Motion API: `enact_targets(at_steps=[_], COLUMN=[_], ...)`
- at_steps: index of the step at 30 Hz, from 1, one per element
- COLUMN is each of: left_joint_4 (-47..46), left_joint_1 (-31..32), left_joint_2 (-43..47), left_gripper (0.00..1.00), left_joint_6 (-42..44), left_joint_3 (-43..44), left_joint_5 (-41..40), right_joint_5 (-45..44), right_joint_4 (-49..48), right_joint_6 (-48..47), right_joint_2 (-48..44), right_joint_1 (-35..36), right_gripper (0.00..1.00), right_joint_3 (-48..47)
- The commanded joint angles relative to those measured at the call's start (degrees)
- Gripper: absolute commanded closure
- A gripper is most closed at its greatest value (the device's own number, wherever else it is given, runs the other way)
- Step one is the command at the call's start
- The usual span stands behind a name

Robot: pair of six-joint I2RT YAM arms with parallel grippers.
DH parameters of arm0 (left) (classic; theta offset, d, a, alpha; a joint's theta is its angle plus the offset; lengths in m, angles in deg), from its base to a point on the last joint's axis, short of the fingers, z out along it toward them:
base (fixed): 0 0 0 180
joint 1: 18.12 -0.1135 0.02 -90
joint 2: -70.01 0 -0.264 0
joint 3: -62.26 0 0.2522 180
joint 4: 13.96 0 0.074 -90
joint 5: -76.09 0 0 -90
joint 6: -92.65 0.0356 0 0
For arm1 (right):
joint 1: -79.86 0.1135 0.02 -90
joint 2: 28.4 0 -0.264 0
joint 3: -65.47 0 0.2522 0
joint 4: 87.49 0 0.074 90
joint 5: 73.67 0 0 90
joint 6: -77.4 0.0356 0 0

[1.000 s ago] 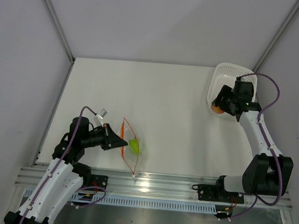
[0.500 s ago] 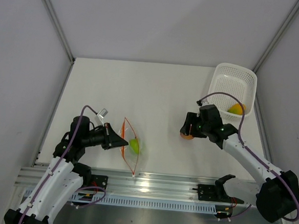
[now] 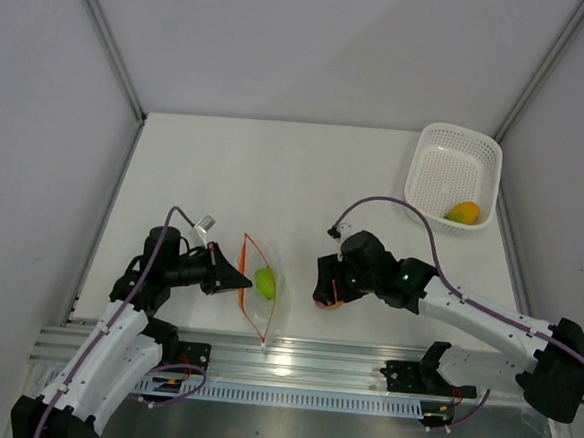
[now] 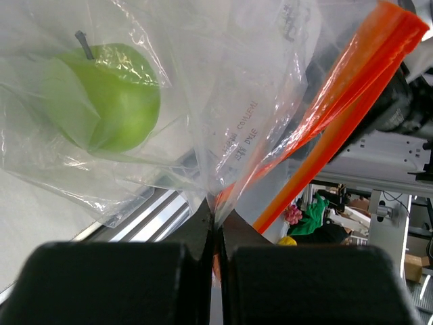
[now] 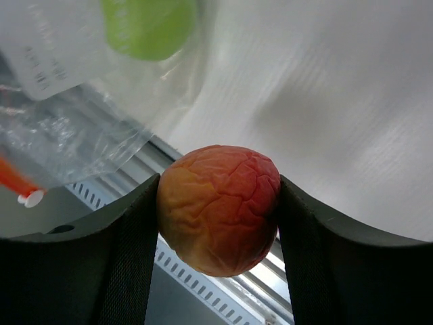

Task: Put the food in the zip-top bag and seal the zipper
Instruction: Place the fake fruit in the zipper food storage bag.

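Observation:
The clear zip-top bag (image 3: 262, 302) lies at the front left with its mouth held open. Its red-orange zipper (image 3: 256, 247) frames the opening. A lime-green fruit (image 3: 264, 282) sits inside the bag (image 4: 223, 88) and shows through the plastic as a green ball (image 4: 108, 95). My left gripper (image 3: 240, 278) is shut on the bag's mouth edge beside the zipper (image 4: 338, 115). My right gripper (image 3: 329, 294) hovers just right of the bag, shut on the small red-orange fruit (image 5: 218, 208). The yellow-orange piece (image 3: 462, 212) rests in the basket.
A white perforated basket (image 3: 447, 150) stands at the back right corner. The metal rail (image 3: 302, 360) runs along the near table edge, just below both grippers. Grey walls enclose the table on three sides.
My right arm has carried the red-orange fruit from the basket leftward and nearer, to just beside the bag. The left gripper and bag have barely shifted.

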Motion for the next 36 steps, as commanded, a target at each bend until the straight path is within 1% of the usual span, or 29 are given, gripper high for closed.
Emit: enact_targets(at_steps=[1,5,7,12,14,15,18,20,24,27,32,36], left_joint_4=[-0.5,-1.0,-1.4,-1.1,-1.0,-1.0,-0.8,-0.8,-0.8,-0.4,-0.1,-0.3], left_joint_1=[0.2,0.3,0.2,0.2,0.2,0.2,0.2,0.2,0.2,0.2,0.2,0.2], left_joint_2=[-0.2,0.4,0.5,-0.3,-0.7,-0.7,-0.4,-0.2,-0.1,0.3,1.1,1.8], left_gripper=[0.99,0.99,1.0,0.99,0.99,0.99,0.99,0.99,0.99,0.99,0.99,0.99], left_joint_6=[2.0,0.8,0.2,0.1,0.1,0.1,0.0,-0.2,-0.5,-0.5,-0.8,-1.3], left_joint_3=[1.1,0.9,0.9,2.1,2.5,2.7,2.9,2.6,2.6,2.6,2.8,2.1], left_joint_5=[0.4,-0.1,-0.1,-0.1,-0.1,-0.1,-0.2,-0.3,0.2,0.3,0.2,0.1], right_joint_5=[0.8,-2.5,-5.6,-8.5,-9.9,-10.4,-14.2,-16.4,-18.3,-18.7,-19.2,-18.4], right_joint_4=[1.8,2.0,0.2,-8.1,-9.6,-10.2,-9.9,-10.1,-9.5,-9.1,-7.3,-6.8], right_joint_6=[0.2,0.3,0.2,-1.5,-4.7,-6.2,-12.0,-14.7,-15.7,-16.4,-14.2,-14.1], right_joint_2=[-1.6,-1.3,-1.4,2.1,4.1,5.4,10.3,13.1,16.6,19.1,22.5,24.8], right_joint_1=[6.0,11.5,13.4,21.0,23.5,26.0,30.5,31.8,31.8,30.3,25.7,23.5], right_gripper=[1.0,1.0,1.0,1.0,1.0,1.0,1.0,1.0,1.0,1.0,1.0,1.0], right_joint_3=[-4.4,-9.2,-11.9,-16.2,-19.0,-20.2,-24.6,-26.6,-28.2,-28.8,-29.7,-30.0])
